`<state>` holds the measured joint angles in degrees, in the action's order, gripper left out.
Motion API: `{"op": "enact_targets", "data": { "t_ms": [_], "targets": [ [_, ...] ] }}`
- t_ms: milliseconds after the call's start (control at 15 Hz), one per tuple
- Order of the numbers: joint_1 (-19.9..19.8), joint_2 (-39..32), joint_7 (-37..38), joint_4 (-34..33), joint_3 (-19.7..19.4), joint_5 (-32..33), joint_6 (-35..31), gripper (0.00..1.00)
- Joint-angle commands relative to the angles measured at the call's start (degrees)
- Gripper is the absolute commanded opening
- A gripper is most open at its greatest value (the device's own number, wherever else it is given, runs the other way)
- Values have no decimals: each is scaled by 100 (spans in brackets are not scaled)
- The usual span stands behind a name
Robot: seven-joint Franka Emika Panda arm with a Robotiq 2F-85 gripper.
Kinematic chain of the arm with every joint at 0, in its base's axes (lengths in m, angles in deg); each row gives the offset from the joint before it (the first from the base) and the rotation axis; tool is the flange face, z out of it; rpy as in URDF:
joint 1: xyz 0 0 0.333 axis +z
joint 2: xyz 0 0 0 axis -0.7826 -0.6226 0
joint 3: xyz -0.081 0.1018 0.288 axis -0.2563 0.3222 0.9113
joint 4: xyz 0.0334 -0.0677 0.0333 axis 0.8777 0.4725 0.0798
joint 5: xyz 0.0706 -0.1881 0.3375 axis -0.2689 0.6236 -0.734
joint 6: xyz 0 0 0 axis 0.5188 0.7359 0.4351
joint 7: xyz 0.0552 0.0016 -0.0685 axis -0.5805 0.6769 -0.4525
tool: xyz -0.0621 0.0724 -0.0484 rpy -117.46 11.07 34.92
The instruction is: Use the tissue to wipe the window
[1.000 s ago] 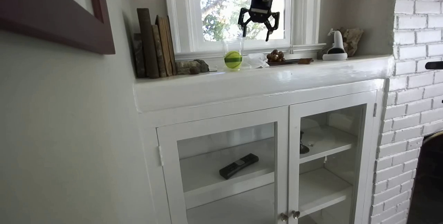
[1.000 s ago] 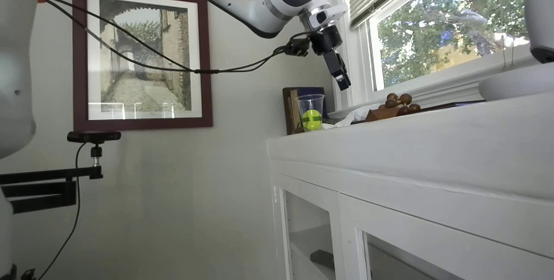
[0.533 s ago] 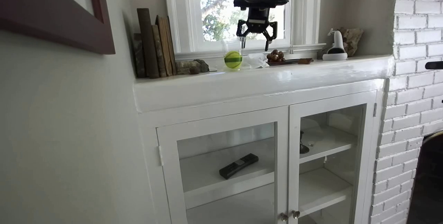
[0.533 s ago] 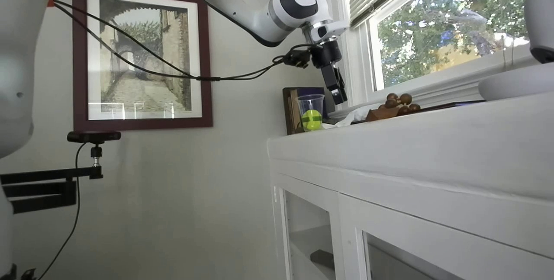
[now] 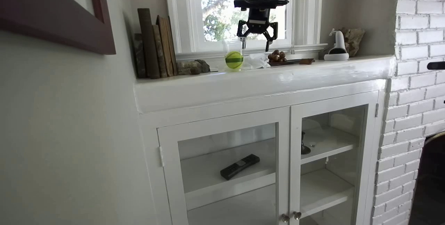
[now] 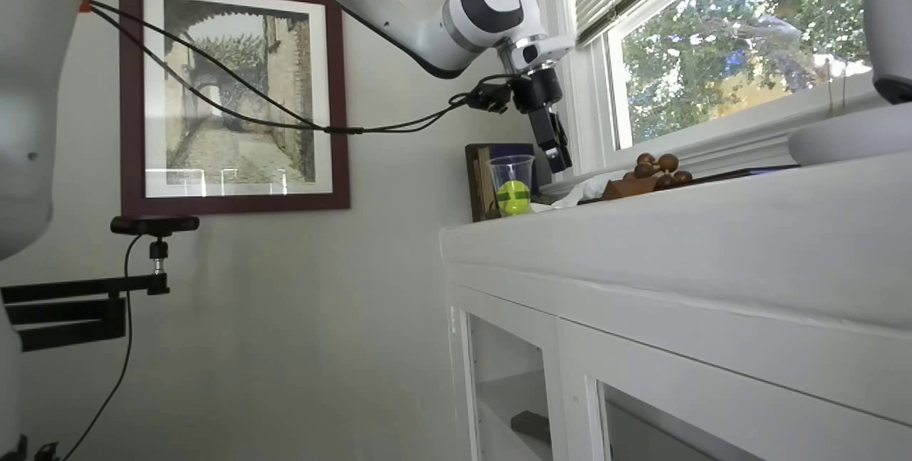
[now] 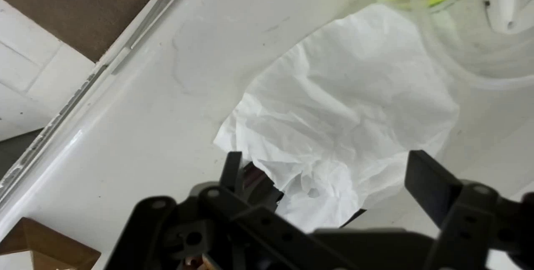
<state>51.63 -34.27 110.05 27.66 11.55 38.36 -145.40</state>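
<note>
Gripper (image 6: 560,161) (black) above white tissue (image 6: 591,189)

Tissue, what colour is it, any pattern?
The tissue is white, creased, with no print visible; the wrist view shows it best.

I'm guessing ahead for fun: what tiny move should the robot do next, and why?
Probably lower the open gripper a little: it hangs empty above the ledge, and the wrist view shows the crumpled tissue partly between its spread fingers.
</note>
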Motion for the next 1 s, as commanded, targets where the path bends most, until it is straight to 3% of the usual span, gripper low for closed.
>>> {"op": "enact_targets", "data": {
  "t_ms": [0, 867, 933],
  "targets": [
    [70, -168, -48, -202, -107, -66, -227, 100],
    [46, -963, -334, -942, -157, -621, -342, 100],
    [50, -1015, -334, -1001, -158, -650, -324, 96]
  ]
}}
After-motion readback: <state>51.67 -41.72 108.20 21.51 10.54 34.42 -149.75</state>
